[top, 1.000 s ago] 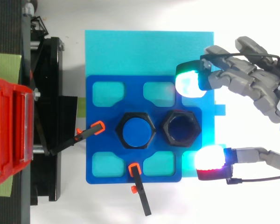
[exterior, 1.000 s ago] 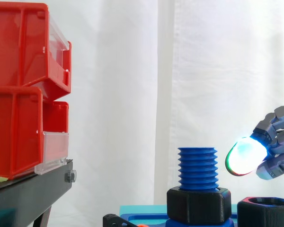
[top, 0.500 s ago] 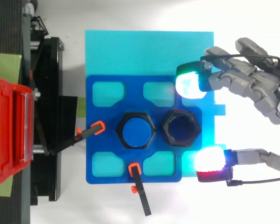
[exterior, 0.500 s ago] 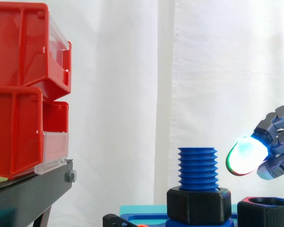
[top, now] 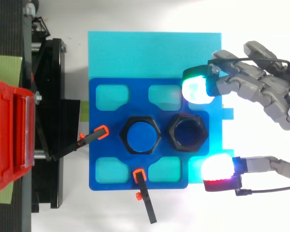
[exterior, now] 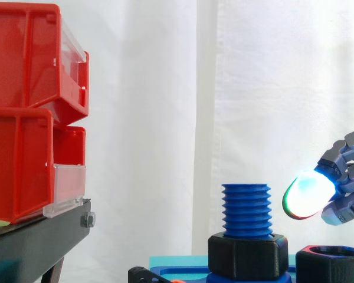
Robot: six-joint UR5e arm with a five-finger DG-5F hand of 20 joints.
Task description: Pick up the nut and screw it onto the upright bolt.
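Note:
A blue threaded bolt (exterior: 246, 201) stands upright on the blue base plate (top: 102, 143), with a black hex nut (exterior: 246, 256) round its foot. From above that bolt (top: 141, 136) shows as a blue disc inside the black hexagon. A second black nut (top: 186, 132) lies loose on the plate just right of it, also seen at the lower right of the side view (exterior: 331, 265). My hand (top: 261, 92) hovers open to the right of this nut, fingers spread. One glowing fingertip (top: 196, 90) sits beyond the nut and the thumb tip (top: 217, 170) on the near side, neither touching it.
Stacked red bins (exterior: 29, 112) rest on a black stand (exterior: 41, 239) at the left. The blue plate lies on a cyan mat (top: 154, 53). Two black clamps with orange tips (top: 100, 131) (top: 139, 175) hold the plate at its left and front edges.
The hand has drifted very slightly to the right; the thumb tip sits a little further from the plate. Both nuts and the bolt are unmoved.

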